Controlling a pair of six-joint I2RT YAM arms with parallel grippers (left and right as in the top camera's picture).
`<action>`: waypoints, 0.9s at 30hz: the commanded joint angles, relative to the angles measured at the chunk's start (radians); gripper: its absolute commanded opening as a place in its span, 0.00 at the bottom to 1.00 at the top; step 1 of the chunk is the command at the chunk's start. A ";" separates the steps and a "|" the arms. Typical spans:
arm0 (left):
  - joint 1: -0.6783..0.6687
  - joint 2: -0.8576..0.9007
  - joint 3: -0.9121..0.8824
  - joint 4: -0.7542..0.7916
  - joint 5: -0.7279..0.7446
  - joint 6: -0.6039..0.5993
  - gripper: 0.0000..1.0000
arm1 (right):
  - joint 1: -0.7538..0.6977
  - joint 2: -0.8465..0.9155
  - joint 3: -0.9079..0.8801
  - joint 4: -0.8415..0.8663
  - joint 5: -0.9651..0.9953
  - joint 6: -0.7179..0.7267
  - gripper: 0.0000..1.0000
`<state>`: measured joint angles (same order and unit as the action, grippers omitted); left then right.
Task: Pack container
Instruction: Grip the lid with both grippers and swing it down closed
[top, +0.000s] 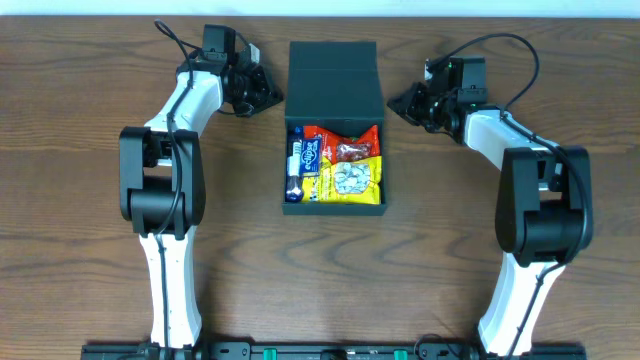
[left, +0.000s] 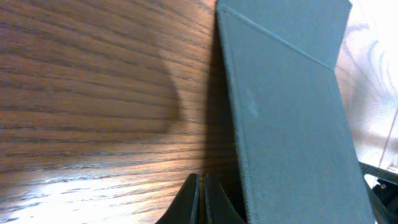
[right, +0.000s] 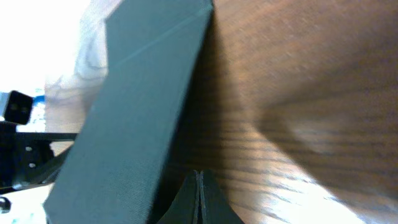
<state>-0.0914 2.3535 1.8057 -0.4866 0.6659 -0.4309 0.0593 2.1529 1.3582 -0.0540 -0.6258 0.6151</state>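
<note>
The dark teal container (top: 335, 208) sits at the table's middle with its flap lid (top: 334, 80) raised and extending behind the open box. Several snack packets (top: 340, 165) lie inside: red, yellow and blue ones. My left gripper (top: 274, 97) is shut and empty, just left of the lid. In the left wrist view its fingers (left: 201, 186) are pressed together next to the lid's outer face (left: 286, 118). My right gripper (top: 396, 100) is shut and empty, just right of the lid. In the right wrist view its fingers (right: 199, 183) are closed beside the lid (right: 134, 124).
The wooden table (top: 100, 250) spreads around the container. Both arm bases stand at the front edge, left (top: 165, 300) and right (top: 520, 300).
</note>
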 joint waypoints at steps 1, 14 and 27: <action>-0.002 0.013 0.024 0.008 0.041 -0.012 0.06 | 0.001 0.012 0.014 0.013 -0.034 0.010 0.01; -0.003 0.013 0.024 0.008 0.042 -0.023 0.06 | 0.021 0.066 0.014 0.080 -0.086 0.095 0.02; -0.015 0.011 0.024 0.015 0.176 0.054 0.05 | 0.023 0.066 0.014 0.198 -0.282 0.014 0.02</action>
<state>-0.1047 2.3535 1.8057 -0.4706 0.7654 -0.4335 0.0715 2.2185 1.3594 0.1268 -0.7933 0.6857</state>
